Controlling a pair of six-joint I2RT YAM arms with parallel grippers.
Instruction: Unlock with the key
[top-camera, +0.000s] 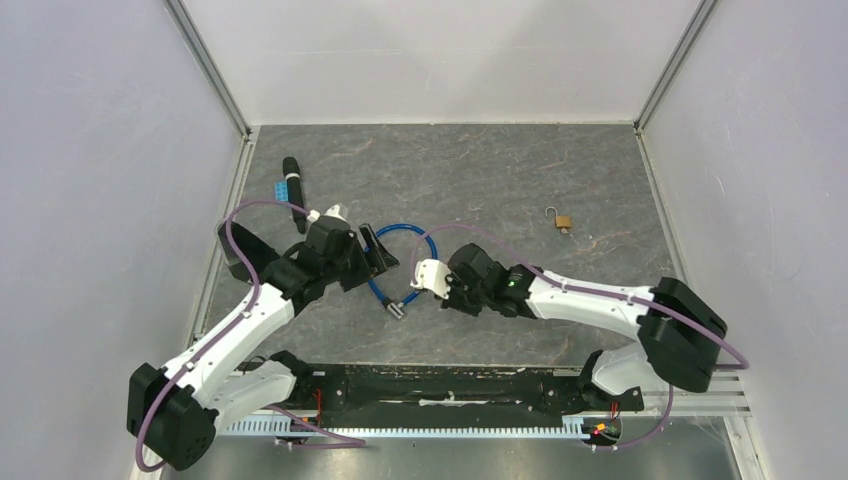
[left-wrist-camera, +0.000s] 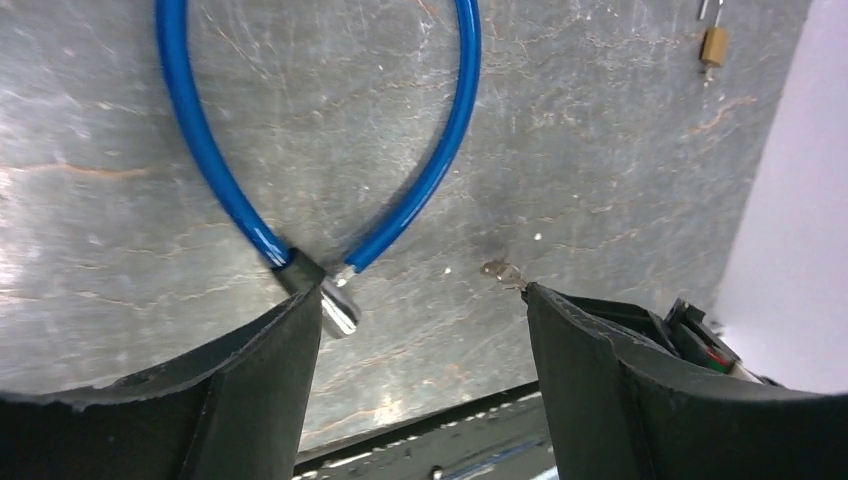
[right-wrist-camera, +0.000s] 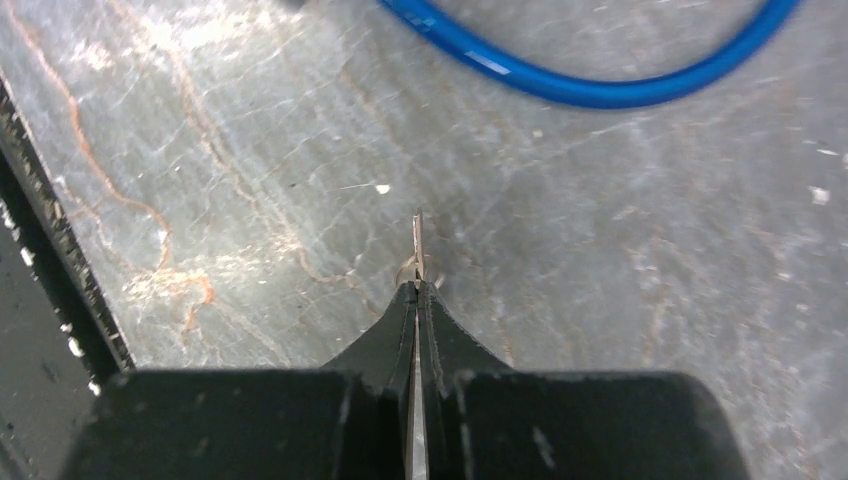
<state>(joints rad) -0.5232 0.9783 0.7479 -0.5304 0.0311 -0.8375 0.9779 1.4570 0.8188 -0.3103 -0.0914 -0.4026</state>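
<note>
- The tabletop (top-camera: 500, 165) is a dark grey slab with a marbled, stone-like pattern and rusty veins running through it. It is scuffed and dotted with pale specks.
- Plain pale walls (top-camera: 440, 50) enclose it on three sides, and bare metal posts (top-camera: 212, 68) stand at the two far corners.
- My right gripper (right-wrist-camera: 416, 288) is pinched tight on the key (right-wrist-camera: 418, 240). The thin blade pokes out past the fingertips, edge-on, low over the slab.
- My left gripper (left-wrist-camera: 422, 292) stands wide apart and holds nothing.
- The blue cable lock (left-wrist-camera: 452, 125) lies looped on the slab between my two grippers. Its metal lock head (left-wrist-camera: 338, 308) sits just beside my left gripper's fingertip.
- A small brass padlock (top-camera: 564, 221) lies well apart, toward the far right.
- A black microphone (top-camera: 293, 178) lies at the far left, touching a blue block (top-camera: 287, 190).
</note>
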